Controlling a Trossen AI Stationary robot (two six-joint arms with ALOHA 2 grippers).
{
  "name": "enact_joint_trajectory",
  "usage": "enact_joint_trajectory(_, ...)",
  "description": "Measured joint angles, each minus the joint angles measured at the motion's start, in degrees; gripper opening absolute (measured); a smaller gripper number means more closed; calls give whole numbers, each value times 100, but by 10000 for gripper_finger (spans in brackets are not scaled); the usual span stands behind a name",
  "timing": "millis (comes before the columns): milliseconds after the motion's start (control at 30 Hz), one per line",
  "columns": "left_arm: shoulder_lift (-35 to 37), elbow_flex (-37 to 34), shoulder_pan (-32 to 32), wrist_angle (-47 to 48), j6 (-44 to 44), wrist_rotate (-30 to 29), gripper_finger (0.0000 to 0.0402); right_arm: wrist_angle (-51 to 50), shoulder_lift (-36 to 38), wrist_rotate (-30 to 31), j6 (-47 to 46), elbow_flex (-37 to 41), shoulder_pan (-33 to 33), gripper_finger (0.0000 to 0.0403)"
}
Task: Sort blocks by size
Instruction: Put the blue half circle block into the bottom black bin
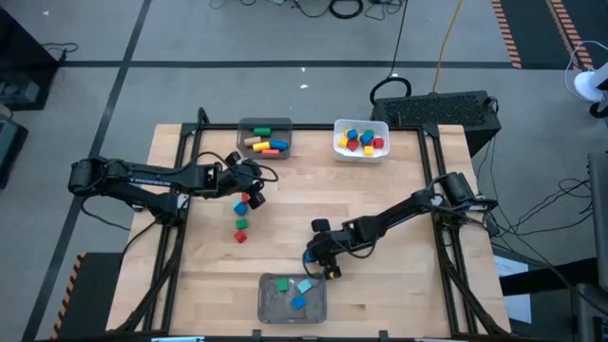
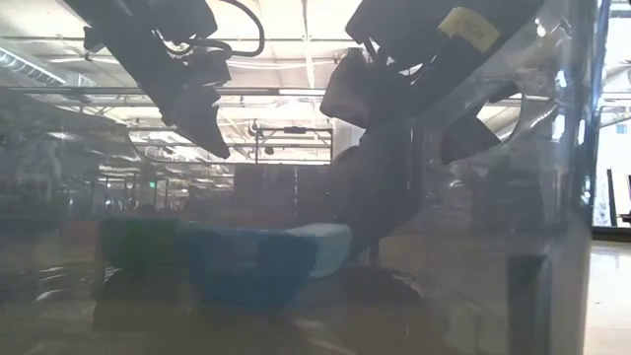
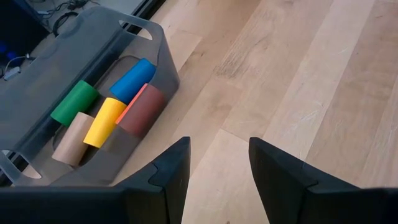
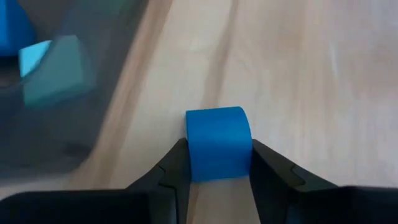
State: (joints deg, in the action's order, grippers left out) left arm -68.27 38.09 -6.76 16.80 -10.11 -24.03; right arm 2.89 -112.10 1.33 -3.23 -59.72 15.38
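Observation:
A blue block (image 4: pixel 217 140) lies on the wooden table just beside the near grey bin (image 1: pixel 293 296), which holds green and blue blocks. My right gripper (image 4: pixel 217 152) is shut on it, and shows in the high view (image 1: pixel 328 269) off the bin's far right corner. My left gripper (image 3: pixel 219 180) hangs open over bare wood with nothing between its fingers, left of the table's centre (image 1: pixel 252 185). Four loose blocks, red (image 1: pixel 243 204), blue, green (image 1: pixel 240 223) and red (image 1: pixel 240 237), rest on the table just nearward of it. My right gripper pinches the blue block by its two opposite sides (image 4: pixel 193 155), one finger on each. The fingers come slanting down from the table's right. The block's underside rests on the table.
A grey bin (image 1: pixel 266 138) at the far edge holds long blocks, also seen in the left wrist view (image 3: pixel 106 112). Beside it a white bin (image 1: pixel 361 140) holds small cubes. Bare wood lies across the table's middle.

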Motion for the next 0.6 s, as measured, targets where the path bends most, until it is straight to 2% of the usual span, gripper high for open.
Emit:
enact_joint_trajectory(267,0,0,0,13,0,2,167,-275,569,515,-209,11,-4,111)
enact_joint_trajectory(467,0,0,0,21,1,4,167,29,1111,485,-318,5,56,116)
enact_joint_trajectory(600,0,0,0,21,2,4,167,424,1212,416,-360,4,228,115)
